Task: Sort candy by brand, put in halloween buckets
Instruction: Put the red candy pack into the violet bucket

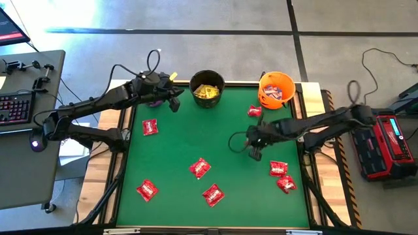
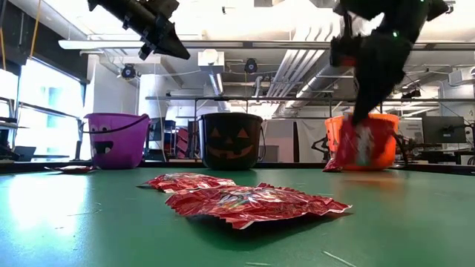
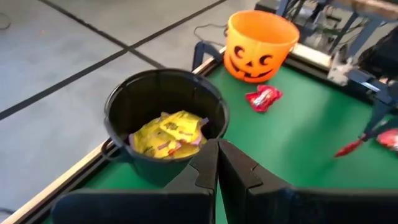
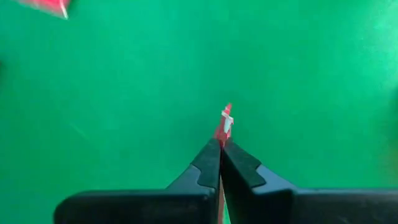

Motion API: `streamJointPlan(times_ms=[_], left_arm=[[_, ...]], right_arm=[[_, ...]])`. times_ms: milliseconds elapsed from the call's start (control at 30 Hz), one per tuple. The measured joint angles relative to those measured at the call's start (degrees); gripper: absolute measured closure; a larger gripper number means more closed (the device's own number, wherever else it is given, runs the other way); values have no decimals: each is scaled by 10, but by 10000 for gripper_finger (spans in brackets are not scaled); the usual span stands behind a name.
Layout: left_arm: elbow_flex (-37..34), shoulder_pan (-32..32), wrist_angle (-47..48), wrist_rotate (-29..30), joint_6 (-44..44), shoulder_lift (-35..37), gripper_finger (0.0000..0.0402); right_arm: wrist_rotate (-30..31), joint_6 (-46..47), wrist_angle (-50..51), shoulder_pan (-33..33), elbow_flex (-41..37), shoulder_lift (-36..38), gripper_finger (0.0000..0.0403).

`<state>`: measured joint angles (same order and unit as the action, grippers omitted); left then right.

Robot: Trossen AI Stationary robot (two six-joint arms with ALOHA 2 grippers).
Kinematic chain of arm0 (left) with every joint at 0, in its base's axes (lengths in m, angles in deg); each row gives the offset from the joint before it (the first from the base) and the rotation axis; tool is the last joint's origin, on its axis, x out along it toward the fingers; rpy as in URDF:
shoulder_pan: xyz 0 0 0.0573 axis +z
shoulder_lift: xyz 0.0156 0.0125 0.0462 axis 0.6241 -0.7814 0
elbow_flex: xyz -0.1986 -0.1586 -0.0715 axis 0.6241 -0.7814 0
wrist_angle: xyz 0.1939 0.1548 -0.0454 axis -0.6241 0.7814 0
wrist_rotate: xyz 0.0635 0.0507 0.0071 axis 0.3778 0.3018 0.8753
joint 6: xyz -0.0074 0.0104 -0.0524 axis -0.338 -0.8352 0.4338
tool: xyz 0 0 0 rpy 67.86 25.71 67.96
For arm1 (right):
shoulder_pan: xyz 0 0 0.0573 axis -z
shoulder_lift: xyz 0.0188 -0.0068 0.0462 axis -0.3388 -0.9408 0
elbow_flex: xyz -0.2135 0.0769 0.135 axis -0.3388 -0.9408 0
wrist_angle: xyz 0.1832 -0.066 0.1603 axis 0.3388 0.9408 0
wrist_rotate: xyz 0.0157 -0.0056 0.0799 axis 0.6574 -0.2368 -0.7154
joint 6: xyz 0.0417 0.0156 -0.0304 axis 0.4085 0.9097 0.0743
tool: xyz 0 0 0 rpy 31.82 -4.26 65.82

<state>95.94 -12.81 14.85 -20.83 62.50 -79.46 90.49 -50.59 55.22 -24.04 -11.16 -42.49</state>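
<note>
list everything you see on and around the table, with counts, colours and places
red candy packets: seven lying on the green mat, one more held by the right gripper
yellow candy: a heap, inside the black bucket
black bucket: one, far edge, middle
orange bucket: one, far edge, right; wrapped candy inside
purple bucket: one, far edge, left, under the left arm
green mat: one, covers the table
keyboard: one, on the grey desk at left
left gripper: jaws shut, empty, beside the black bucket
right gripper: jaws shut on a red packet, mid-right of the mat
</note>
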Motion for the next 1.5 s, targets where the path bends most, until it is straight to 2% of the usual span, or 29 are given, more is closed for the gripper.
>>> streamJointPlan(times_ms=[233,367,500,767,900,1100,1333,1500], left_arm=[[0,-1,-39,-45,10,0,401],[0,-8,-55,-76,11,0,401],[0,-26,-80,-81,11,-4,398],[0,-73,-162,-114,41,-52,346],[0,-92,-185,-116,48,-84,315],[2,-112,-267,-169,57,-136,282],[81,-123,-278,-225,38,-212,245],[141,-124,-272,-265,35,-263,222]], right_arm=[[0,14,-28,45,0,102,403],[0,17,-61,64,1,142,403],[0,17,-108,79,1,165,403],[-11,17,-209,91,1,171,403],[-22,22,-217,91,1,171,403],[-53,29,-282,92,1,171,403],[-65,31,-370,95,1,171,403],[-66,31,-393,95,1,171,403]])
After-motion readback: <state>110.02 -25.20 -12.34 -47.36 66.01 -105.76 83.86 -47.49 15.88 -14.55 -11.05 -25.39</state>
